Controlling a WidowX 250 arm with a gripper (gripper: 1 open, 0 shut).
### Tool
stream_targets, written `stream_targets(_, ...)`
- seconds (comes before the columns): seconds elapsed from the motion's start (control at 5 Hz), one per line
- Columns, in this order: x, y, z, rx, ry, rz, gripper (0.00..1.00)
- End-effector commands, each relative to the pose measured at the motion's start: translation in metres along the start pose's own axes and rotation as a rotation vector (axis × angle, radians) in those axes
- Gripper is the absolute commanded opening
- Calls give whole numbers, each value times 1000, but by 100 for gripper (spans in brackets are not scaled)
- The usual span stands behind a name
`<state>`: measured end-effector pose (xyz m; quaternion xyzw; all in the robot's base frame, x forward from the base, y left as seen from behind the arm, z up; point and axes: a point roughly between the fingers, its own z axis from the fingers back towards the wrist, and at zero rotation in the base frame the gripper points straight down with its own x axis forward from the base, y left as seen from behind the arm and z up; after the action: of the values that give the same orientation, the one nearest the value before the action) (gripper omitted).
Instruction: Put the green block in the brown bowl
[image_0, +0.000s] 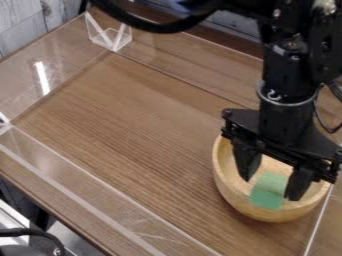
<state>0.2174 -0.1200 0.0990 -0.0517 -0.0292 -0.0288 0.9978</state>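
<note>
Black tool (277, 172) pointing down into brown bowl (238, 189) near the counter's (127, 110) front right corner, fingers spread apart, green block (273, 189) lying inside the bowl, released

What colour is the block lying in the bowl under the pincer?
Bright green. The block shows in the only camera view, inside the light-brown wooden bowl.

Inspector: Table top (134, 100) is wood-grain, smooth, mid-brown, with a low sheen; clear glossy panels (54, 60) (acrylic or glass, cannot tell) edge it.

Clerk: The brown bowl (238, 192)?

Inspector: Pale wood, matt. The green block (273, 190) looks matt. The gripper (277, 182) is black, part glossy, part dull
</note>
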Motion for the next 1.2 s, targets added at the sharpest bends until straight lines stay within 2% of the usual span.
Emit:
stream_targets(0.0,5,2,6,-10,-27,5,100)
stream_targets(0.6,11,13,14,-22,-32,18,100)
stream_targets(1.0,19,16,12,-30,-42,21,100)
